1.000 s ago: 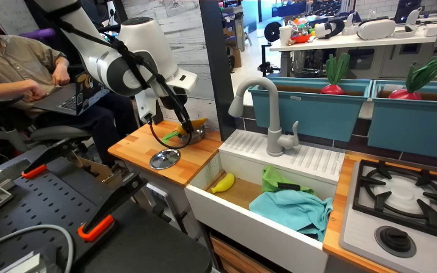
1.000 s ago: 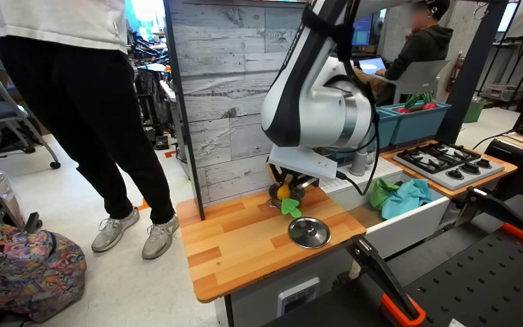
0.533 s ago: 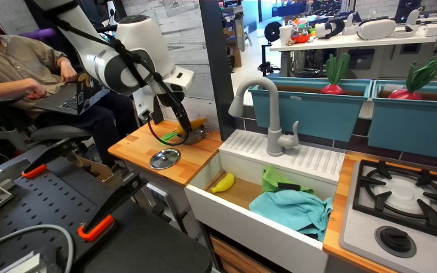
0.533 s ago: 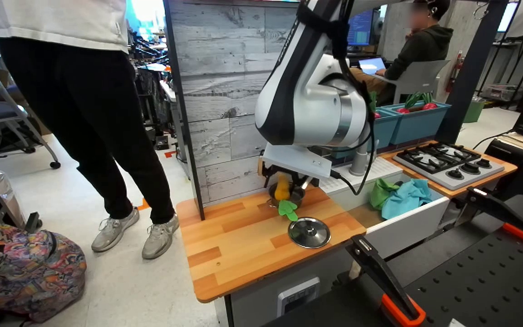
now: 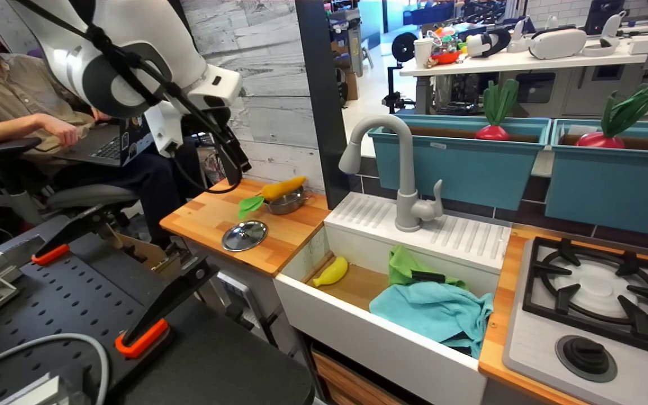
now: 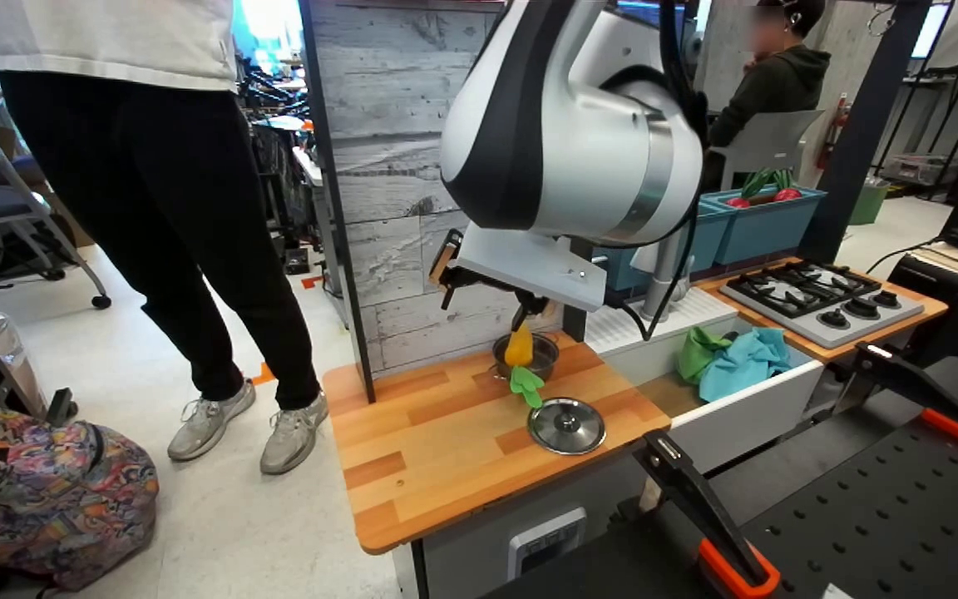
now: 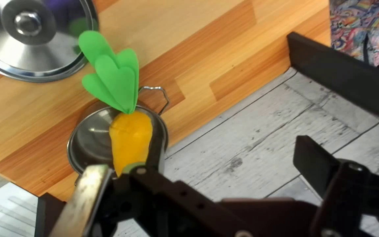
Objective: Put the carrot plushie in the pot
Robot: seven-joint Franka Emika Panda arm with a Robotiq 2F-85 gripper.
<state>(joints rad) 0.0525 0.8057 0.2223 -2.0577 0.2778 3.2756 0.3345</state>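
The claw (image 7: 230,148) has lifted up and back from the pot (image 7: 89,140) over the last half second, while the carrot plushie (image 7: 131,138) stays about where it was, so I take it I have just let go. The carrot lies across the pot's mouth rather than down inside: its orange body spans the opening, narrow end propped high at the rim, leafy end poking out past the opposite side over the tabletop (image 6: 437,449). Whether that end touches down I can't tell. My claw is spread wide with nothing in it, and in an exterior view a clear gap shows between it and the toy. To my eye the placing is all but done, though "in" is generous while so much overhangs. Being soft, the carrot should likely stay put, but a brush against the overhang might drag it outward, so I'd clear off upward first and, if a deeper seat is wanted, come back to press the body down. The lid (image 5: 245,235) lies on the tabletop near the leafy end, where it shouldn't hinder me. Further out, the sink (image 5: 369,349) holds a yellow toy banana (image 5: 331,271) and a blue cloth (image 5: 431,309), neither needed here.
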